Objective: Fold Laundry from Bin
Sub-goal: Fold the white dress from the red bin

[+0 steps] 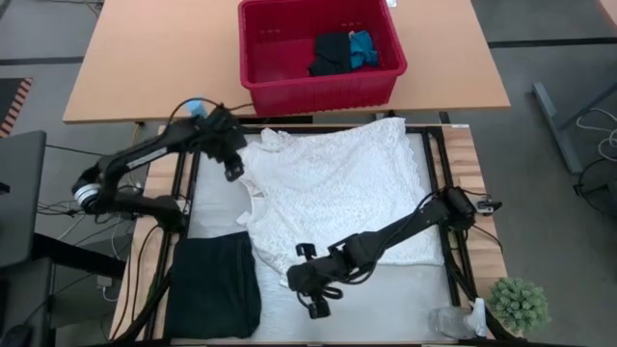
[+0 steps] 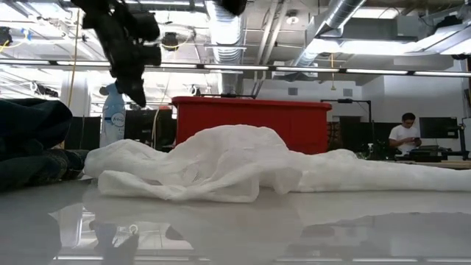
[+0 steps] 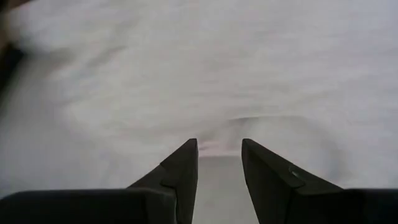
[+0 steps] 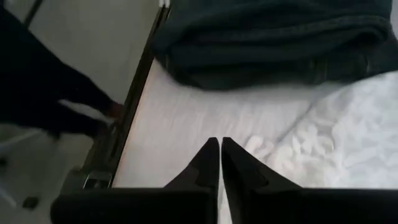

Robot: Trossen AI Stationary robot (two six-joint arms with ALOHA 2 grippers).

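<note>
White worktop lay slick under the crinkled white lace garment; my right gripper, pinched empty, risked sliding it unfolded, left gripper part-open.

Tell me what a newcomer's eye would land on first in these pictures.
The white crinkled garment spread across the middle of the mat draws the eye first, with both dark arms bent over it: the left pincer at its upper left edge, the right pincer shut at its lower edge. Next comes the red bin on the table beyond.
</note>
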